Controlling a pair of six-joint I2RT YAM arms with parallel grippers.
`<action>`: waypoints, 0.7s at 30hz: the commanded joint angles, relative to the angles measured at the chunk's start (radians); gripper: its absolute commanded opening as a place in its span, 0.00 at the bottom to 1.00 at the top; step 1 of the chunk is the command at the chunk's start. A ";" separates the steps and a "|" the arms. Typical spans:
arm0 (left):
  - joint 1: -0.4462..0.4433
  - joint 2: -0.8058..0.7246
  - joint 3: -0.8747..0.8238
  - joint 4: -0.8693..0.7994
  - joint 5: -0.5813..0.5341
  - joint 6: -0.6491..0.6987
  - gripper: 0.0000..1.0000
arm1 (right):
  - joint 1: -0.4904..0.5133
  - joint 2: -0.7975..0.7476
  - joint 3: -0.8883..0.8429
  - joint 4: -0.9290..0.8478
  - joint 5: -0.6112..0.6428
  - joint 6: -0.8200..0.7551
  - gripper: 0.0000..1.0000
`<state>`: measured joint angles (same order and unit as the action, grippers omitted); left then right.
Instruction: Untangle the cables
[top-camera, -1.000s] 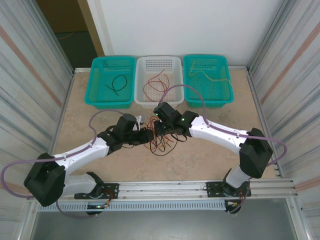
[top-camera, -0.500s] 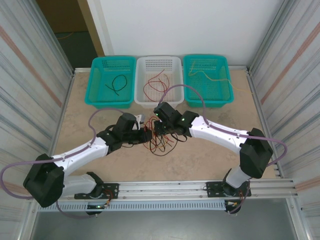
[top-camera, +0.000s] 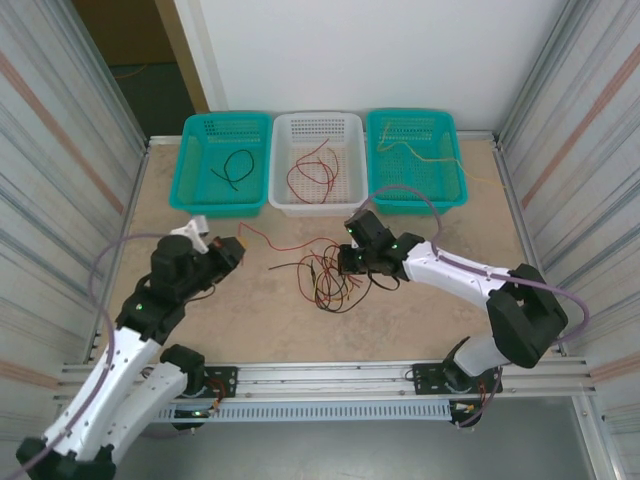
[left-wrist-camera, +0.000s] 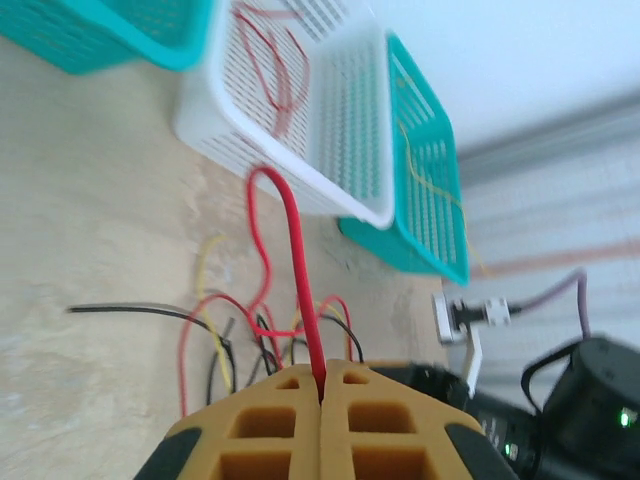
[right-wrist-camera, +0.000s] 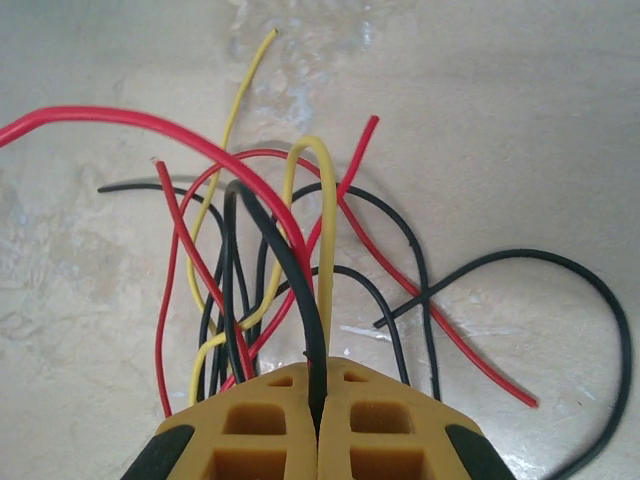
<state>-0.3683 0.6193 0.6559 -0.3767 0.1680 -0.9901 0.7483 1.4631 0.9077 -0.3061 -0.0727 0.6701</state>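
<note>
The 2 arms look like twins: left arm (top-camera: 105, 390) and right arm (top-camera: 452, 274) both have white shells on the long links and chunky black joint housings, plus a tiny green light (top-camera: 393, 239) on the black wrist block. Each one trails a thick lavender-grey cable (top-camera: 404, 190), which on the right arm arches toward 12 o'clock. Left gripper (left-wrist-camera: 320, 378) and right gripper (right-wrist-camera: 318, 378) each have 2 mustard-yellow fingers (left-wrist-camera: 268, 432) with rectangular cut-outs and black outer edges.
</note>
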 joint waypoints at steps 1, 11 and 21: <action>0.095 -0.032 -0.007 -0.157 0.015 -0.070 0.00 | -0.022 -0.031 -0.028 0.040 -0.046 0.044 0.01; 0.164 0.010 0.140 -0.036 0.217 0.017 0.00 | 0.125 0.078 0.104 -0.221 0.193 -0.074 0.51; 0.115 0.116 0.275 0.049 0.435 0.155 0.00 | 0.282 -0.152 0.341 -0.301 0.293 -0.225 0.76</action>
<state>-0.2493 0.7280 0.8848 -0.3832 0.5018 -0.8951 1.0008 1.3918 1.2129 -0.5930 0.1707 0.5354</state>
